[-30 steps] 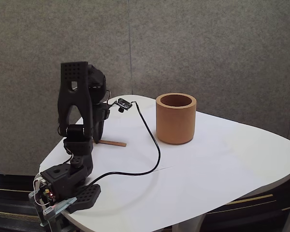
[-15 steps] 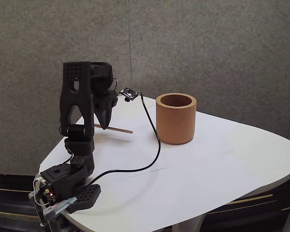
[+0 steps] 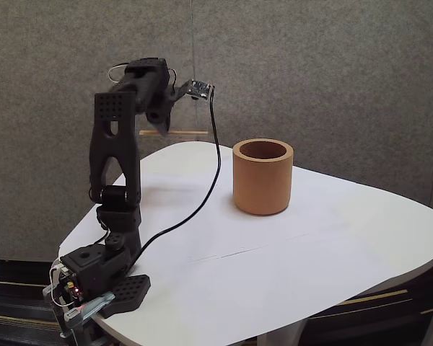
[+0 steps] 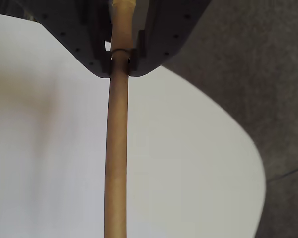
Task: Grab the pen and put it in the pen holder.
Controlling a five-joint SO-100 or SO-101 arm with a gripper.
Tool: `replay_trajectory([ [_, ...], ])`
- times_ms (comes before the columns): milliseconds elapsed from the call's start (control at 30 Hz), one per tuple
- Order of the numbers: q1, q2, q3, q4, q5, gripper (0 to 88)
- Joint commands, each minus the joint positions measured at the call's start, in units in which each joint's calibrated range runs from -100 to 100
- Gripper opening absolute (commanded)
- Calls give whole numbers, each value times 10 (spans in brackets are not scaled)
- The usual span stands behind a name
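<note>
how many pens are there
1: a thin tan wooden stick pen, held level in the air between the fingers, left of the thick orange-brown cylindrical cup. None seen elsewhere.

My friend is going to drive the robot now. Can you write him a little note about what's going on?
Tool: shut on the pen, holding it nearer its middle than its end, seen in the wrist view.
Pen: up in the air and roughly level in the fixed view, left of the pen holder and above the table.
Pen holder: upright on the table; what I can see of its inside holds nothing.
Done: pen grabbed and lifted.
Left: carry it over the holder, tip it down, let go.
</note>
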Motion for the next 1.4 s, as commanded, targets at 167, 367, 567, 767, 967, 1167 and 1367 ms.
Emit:
replay_trajectory([
  [167,75,-13,-130,-61,29,8],
  [367,120,-27,-140,-92,-16,7],
  [567,141,-41,-135,-96,-32,7],
  [767,142,-41,-139,-92,93,7],
  [967,194,-72,-140,-95,244,7],
  [1167,258,-122,-134,-92,332,7],
  [1367,291,-166,-110,-93,432,7],
])
